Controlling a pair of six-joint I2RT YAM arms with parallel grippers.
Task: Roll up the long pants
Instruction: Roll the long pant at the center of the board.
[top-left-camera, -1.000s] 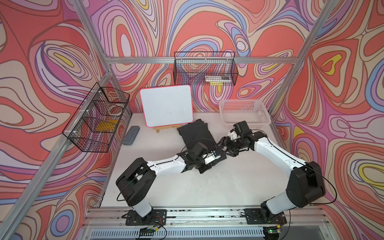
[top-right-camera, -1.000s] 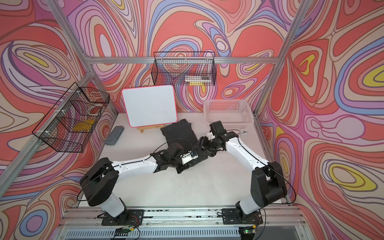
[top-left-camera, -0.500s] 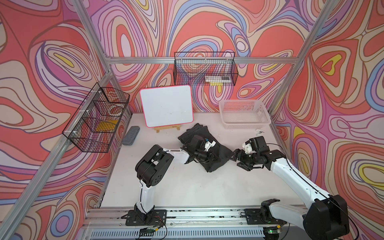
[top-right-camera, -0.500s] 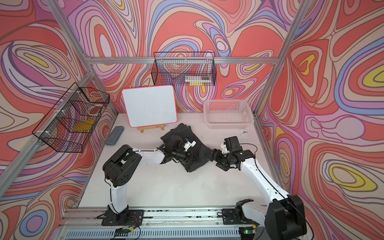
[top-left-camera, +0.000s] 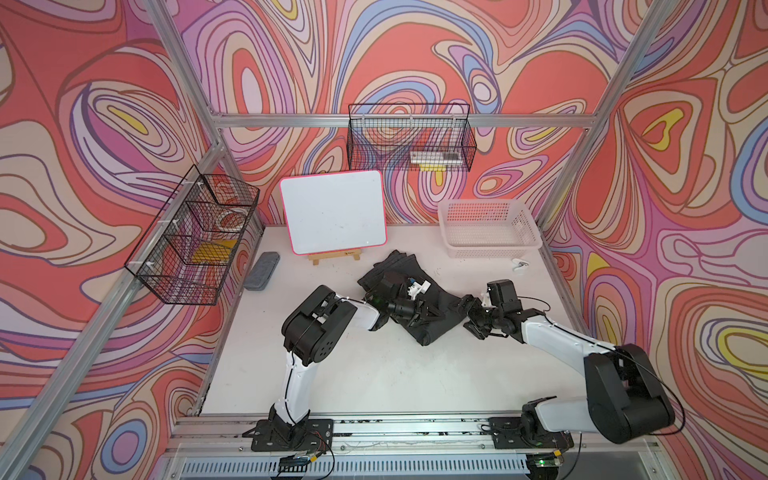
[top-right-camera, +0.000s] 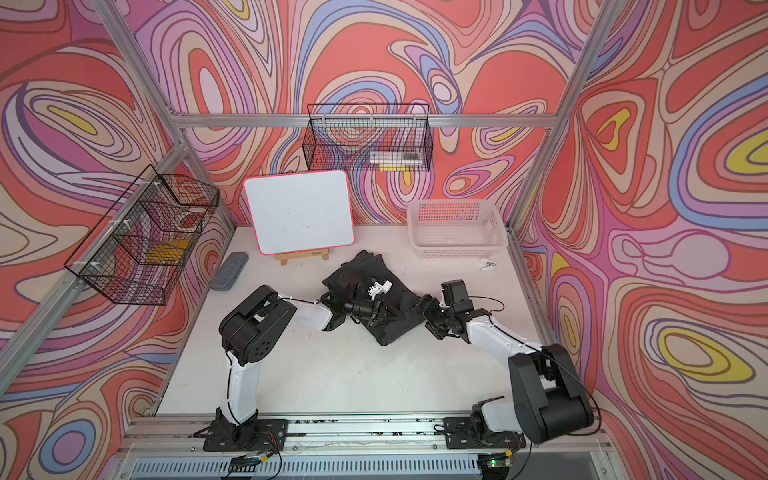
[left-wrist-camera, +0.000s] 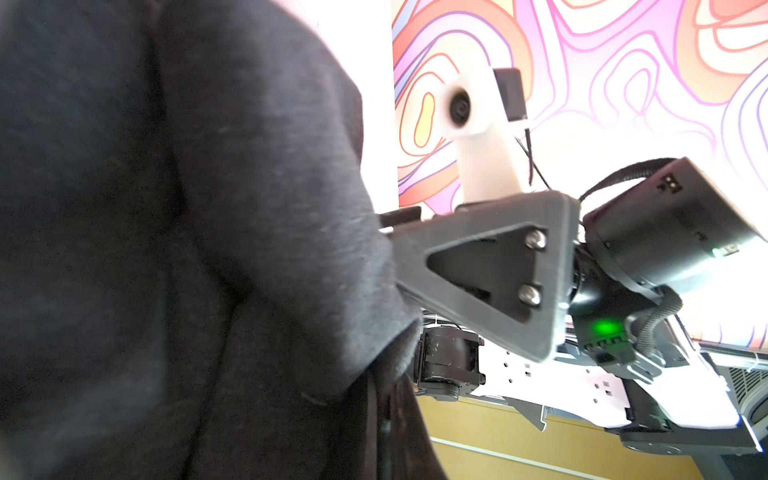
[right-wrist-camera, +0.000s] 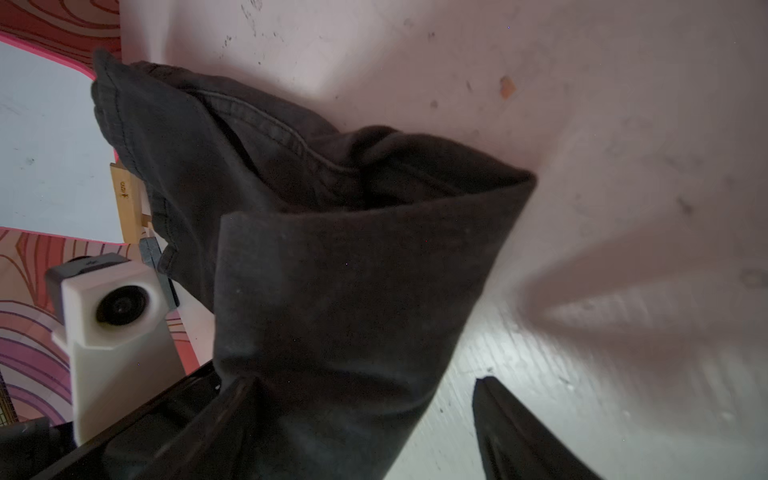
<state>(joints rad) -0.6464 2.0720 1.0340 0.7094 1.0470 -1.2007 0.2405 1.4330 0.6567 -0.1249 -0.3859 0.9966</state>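
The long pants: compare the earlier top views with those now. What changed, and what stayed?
The long pants went from a neat strip to a bunched heap spreading toward the robot's right. The right gripper drew back toward the robot's base, open at their edge; the left gripper stays shut on them, its arm folded up. The whiteboard, plastic basket and grey eraser stayed put.

I log the long pants (top-left-camera: 436, 326) as a charcoal-black, partly rolled bundle with stitched seams, lying slantwise mid-table (top-left-camera: 374, 374); rolled end raised.

Long pants (top-left-camera: 438, 328) under left pincer (top-left-camera: 430, 312); right pincer (top-left-camera: 467, 318) alongside
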